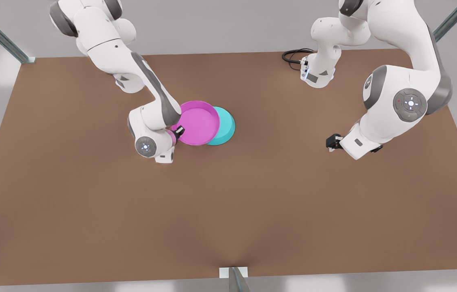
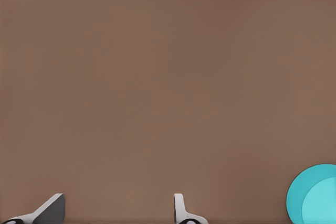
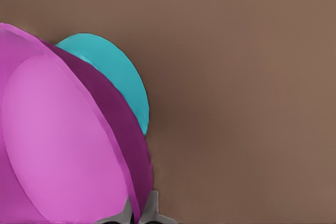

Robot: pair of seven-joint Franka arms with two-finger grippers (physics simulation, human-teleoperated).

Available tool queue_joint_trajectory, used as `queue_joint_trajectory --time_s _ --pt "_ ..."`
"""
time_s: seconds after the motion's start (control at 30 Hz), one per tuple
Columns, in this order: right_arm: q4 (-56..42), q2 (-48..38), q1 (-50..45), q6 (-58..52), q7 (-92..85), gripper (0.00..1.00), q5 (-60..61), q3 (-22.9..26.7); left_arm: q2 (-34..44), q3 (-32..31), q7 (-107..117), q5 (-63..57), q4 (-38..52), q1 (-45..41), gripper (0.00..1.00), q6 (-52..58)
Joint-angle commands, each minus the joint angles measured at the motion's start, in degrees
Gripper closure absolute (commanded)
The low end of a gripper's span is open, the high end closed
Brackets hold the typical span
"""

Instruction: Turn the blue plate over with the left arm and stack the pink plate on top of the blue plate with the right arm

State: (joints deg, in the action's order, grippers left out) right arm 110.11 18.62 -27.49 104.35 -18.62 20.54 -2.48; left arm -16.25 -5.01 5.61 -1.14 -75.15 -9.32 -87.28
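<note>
the right gripper (image 1: 179, 132), on the arm at the front view's left, pinches the rim of the pink plate (image 1: 198, 123) on the edge that faces that arm. in the right wrist view the two fingertips (image 3: 126, 214) are pressed onto either side of the pink rim, with the plate's lighter inside facing up. the pink plate lies over the blue plate (image 1: 226, 127), covering most of it; a crescent of cyan shows on the side toward the front view's right. the pink plate looks shifted off the centre of the blue one and seems to sit a little tilted. both plates are near the middle of the brown table (image 1: 228, 211).

the left gripper (image 1: 333, 142), on the arm at the front view's right, waits low over bare table, well apart from the plates. in the left wrist view its fingers (image 2: 180, 209) are spread with nothing between them, and the blue plate (image 2: 315, 195) appears at the picture's edge, its flat base up.

a black cable (image 1: 294, 55) lies coiled beside that arm's base.
</note>
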Motion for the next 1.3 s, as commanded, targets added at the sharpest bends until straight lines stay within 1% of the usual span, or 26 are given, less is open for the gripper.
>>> queue_joint_trajectory --time_s 0.0,0.13,0.2,0.23,0.43,0.47,0.53,0.57,0.67,0.7,0.73,0.77,0.8,0.83,0.87,0.9,0.93,0.97,1.0,1.07,1.1,1.17,1.27 --pt "-0.07 -0.17 -0.72 0.06 0.95 0.79 -0.32 -0.07 -0.01 0.0 -0.07 0.0 0.0 0.0 0.0 0.0" --pt "0.28 0.71 -5.03 1.03 2.53 0.79 1.35 -0.07 -0.09 0.0 -0.33 -0.09 0.0 0.0 0.0 -0.44" --pt "0.2 1.15 -5.3 1.12 2.89 0.79 1.7 -0.07 -0.18 0.09 -0.33 -0.09 -0.09 0.0 0.0 -0.53" --pt "-0.07 2.56 -6.87 2.43 2.89 0.79 1.79 -0.07 -0.18 0.09 -0.33 -0.09 -0.09 0.0 0.0 -0.53" --pt "0.2 5.19 -7.58 5.87 3.94 0.79 1.7 0.02 0.35 0.0 0.19 -0.09 0.0 0.0 0.0 -0.35" --pt "0.2 5.19 -7.58 5.95 3.94 0.67 1.61 0.02 0.61 0.0 -0.34 0.08 -0.09 0.0 0.0 -0.44" --pt "0.02 5.54 -7.58 5.95 3.94 0.5 1.7 -0.07 0.7 0.0 -0.51 1.05 -0.09 0.0 0.0 -0.44" --pt "-0.07 5.63 -7.58 5.95 3.94 0.39 1.7 -0.07 0.61 0.17 -0.6 1.31 -0.09 0.0 0.0 -0.53" --pt "-0.24 5.72 -7.58 6.04 3.94 0.12 1.79 -0.07 0.7 0.26 -0.51 1.31 -0.09 0.0 0.0 -0.53" --pt "-0.24 5.72 -7.49 6.13 3.94 0.05 1.79 0.02 0.61 0.17 -0.51 1.31 -0.09 0.0 0.0 -0.53" --pt "-0.24 5.81 -7.58 6.39 3.94 0.0 1.79 -0.07 0.61 0.18 -0.51 1.31 -0.09 0.0 0.0 -0.53" --pt "-0.5 5.02 -7.41 5.69 3.94 0.0 1.79 0.02 0.61 0.18 -0.51 1.31 -0.09 0.0 0.0 -0.53" --pt "-1.38 2.22 -6.97 3.77 3.85 0.0 1.7 -0.07 0.61 0.17 -0.42 1.4 -0.09 0.0 0.0 -0.53" --pt "-5.23 0.63 -6.44 -2.1 4.11 0.0 1.7 0.37 0.7 0.17 -0.34 1.4 -0.09 0.0 0.0 -0.53" --pt "-13.84 -1.22 -2.76 -13.27 10.77 0.0 0.91 0.81 1.05 0.17 -0.16 1.4 -0.09 0.0 0.0 -0.35" --pt "-19.39 -3.85 1.71 -18.03 16.76 0.0 -3.21 0.99 1.49 0.26 -0.33 1.31 -0.09 0.0 0.0 0.09" --pt "-23.43 -6.22 6.29 -20.32 17.04 0.0 -9.17 4.75 1.58 0.35 -0.42 1.31 -0.09 0.0 0.0 -0.17" --pt "-24.68 -8.42 8.94 -20.24 16.77 0.0 -17.36 7.84 1.58 0.35 0.02 1.23 -0.09 0.0 0.0 -0.35" --pt "-24.59 -10.89 12.27 -20.06 17.04 0.0 -24.22 8.19 1.75 0.26 0.19 1.23 -0.09 0.0 0.0 -0.35" --pt "-24.68 -13.09 18.08 -19.71 16.6 0.0 -24.23 8.37 2.37 0.18 0.19 1.05 -0.09 0.0 0.0 -0.44" --pt "-25.2 -12.83 18.26 -19.62 16.51 0.0 -23.97 10.13 2.63 0.26 0.19 0.96 -0.09 0.0 0.0 -0.26" --pt "-28.28 -11.07 18.08 -19.97 16.42 0.0 -23.97 10.04 2.72 0.26 0.19 1.05 -0.09 0.0 0.0 -0.26" --pt "-28.54 -10.89 17.99 -19.97 16.16 0.0 -23.97 10.04 2.72 0.26 0.37 0.96 -0.17 0.0 0.0 -0.35"
